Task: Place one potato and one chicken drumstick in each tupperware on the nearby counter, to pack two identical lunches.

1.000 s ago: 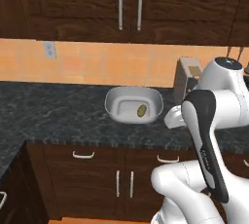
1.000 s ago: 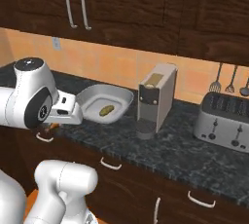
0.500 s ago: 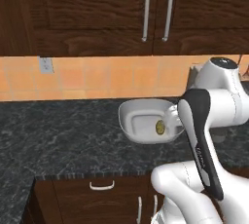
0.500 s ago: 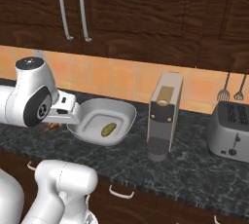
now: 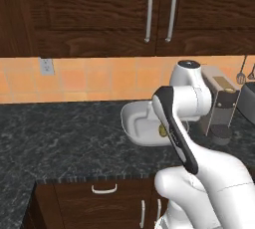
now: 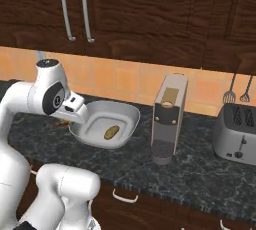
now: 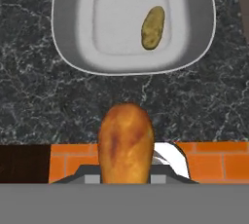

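Note:
My gripper (image 7: 126, 172) is shut on a chicken drumstick (image 7: 125, 142), an orange-brown club that hides the fingertips in the hand view. It hangs over the dark marbled counter (image 7: 44, 106), just short of a pale tupperware (image 7: 63, 47). One potato (image 7: 152, 27) lies in the tupperware. In the right base view, the hand (image 6: 73, 106) sits at the left rim of the tupperware (image 6: 131, 115), which holds the potato (image 6: 111, 132). A brown bit of the drumstick (image 6: 62, 122) peeks out below the hand. In the left base view, the arm covers part of the tupperware (image 5: 135, 123) and the potato (image 5: 162, 130).
A tall grey coffee machine (image 6: 167, 119) stands right of the tupperware. Farther right is a silver toaster (image 6: 237, 131), with utensils (image 6: 237, 94) hanging above it. Dark wall cabinets (image 5: 149, 9) hang over the orange tiled backsplash, which has an outlet (image 5: 46, 66). Counter (image 5: 55, 138) stretches left.
Both base views have shifted as the base drove, bringing the tupperware and coffee machine closer and lower in view. The gripper stays shut on the drumstick beside the tupperware.

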{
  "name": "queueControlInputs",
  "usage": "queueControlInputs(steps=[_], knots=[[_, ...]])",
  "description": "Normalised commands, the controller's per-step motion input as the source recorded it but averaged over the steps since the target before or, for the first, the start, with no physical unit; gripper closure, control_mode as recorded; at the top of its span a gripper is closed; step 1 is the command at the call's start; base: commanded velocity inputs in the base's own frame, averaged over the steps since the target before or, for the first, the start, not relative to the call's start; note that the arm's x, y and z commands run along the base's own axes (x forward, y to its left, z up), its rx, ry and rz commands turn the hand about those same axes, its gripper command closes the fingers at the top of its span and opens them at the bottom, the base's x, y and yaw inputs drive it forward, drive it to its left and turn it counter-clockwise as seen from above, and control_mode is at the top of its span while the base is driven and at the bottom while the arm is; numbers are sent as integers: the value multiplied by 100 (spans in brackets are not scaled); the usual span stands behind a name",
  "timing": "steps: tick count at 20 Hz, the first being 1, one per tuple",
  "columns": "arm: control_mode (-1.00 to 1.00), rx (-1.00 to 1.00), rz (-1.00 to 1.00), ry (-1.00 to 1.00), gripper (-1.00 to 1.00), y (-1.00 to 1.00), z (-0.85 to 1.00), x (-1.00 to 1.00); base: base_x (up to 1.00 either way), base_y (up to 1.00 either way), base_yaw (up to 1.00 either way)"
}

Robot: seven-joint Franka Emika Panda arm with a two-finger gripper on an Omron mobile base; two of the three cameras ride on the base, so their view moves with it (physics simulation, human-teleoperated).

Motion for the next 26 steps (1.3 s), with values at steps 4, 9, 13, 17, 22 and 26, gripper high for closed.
queueControlInputs(steps=[4, 9, 13, 17, 22, 26], knots=[[-100, -2, 0, 16, 100, 0, -63, 100, 0, 0, 0], [-100, -1, 6, 24, 100, -10, -74, 100, 0, 0, 0], [-100, 0, 16, 20, 100, -27, -30, 100, 0, 0, 0], [-100, 0, 14, 18, 100, -6, -43, 100, 0, 0, 0], [-100, -2, 4, 11, 100, 10, -87, 62, 0, 0, 0], [-100, -2, 3, 5, 100, 0, -61, 31, 0, 0, 0]])
